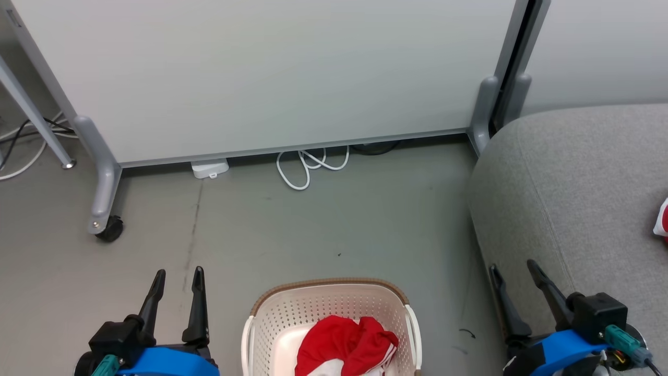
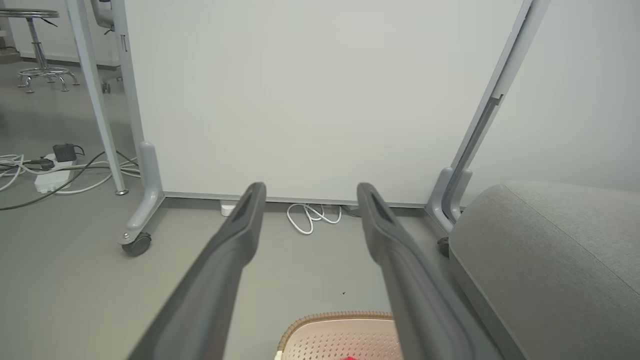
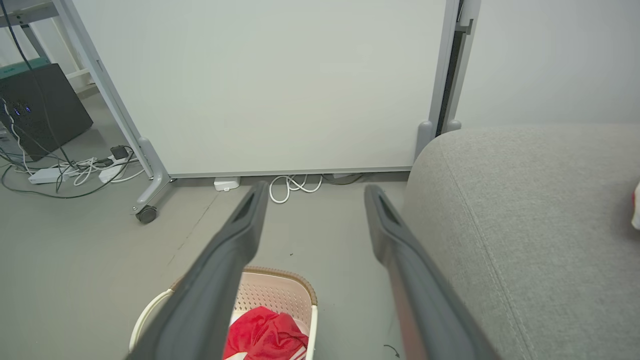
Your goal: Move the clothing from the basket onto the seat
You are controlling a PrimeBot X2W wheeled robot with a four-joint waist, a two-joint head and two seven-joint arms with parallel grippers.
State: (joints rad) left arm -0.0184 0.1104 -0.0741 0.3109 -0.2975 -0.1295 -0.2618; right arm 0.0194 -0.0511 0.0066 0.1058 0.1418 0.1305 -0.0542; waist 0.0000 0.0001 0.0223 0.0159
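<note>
You have the pale partition panel (image 1: pixel 271 78) standing across the back of the scene, and it plays no part in the job. Next in size is the seat (image 1: pixel 574 183), the grey cushion at your right, with its rounded corner close to your right arm. Most of its top is bare. Down on the floor (image 1: pixel 313 235), between your two arms and just in front of you, sits the basket (image 1: pixel 276 313). A crumpled heap of the clothing (image 1: pixel 344 344) lies inside it, red with white trim, toward the right-hand side. The left gripper (image 1: pixel 179 271) hangs over the floor just left of the basket, fingers spread wide and holding nothing. The right gripper (image 1: pixel 512 265) is at the near edge of the seat, likewise spread wide with nothing in it. At the far right edge of the cushion you can make out a small red-and-white piece (image 1: pixel 661 219), cut off by the frame; it looks like a garment already delivered, though too little shows to be sure. A white cable (image 1: pixel 308 167) lies looped under the panel, well clear. By my reckoning you are partway: at least one garment is left to lift out and carry across to the seat.
</note>
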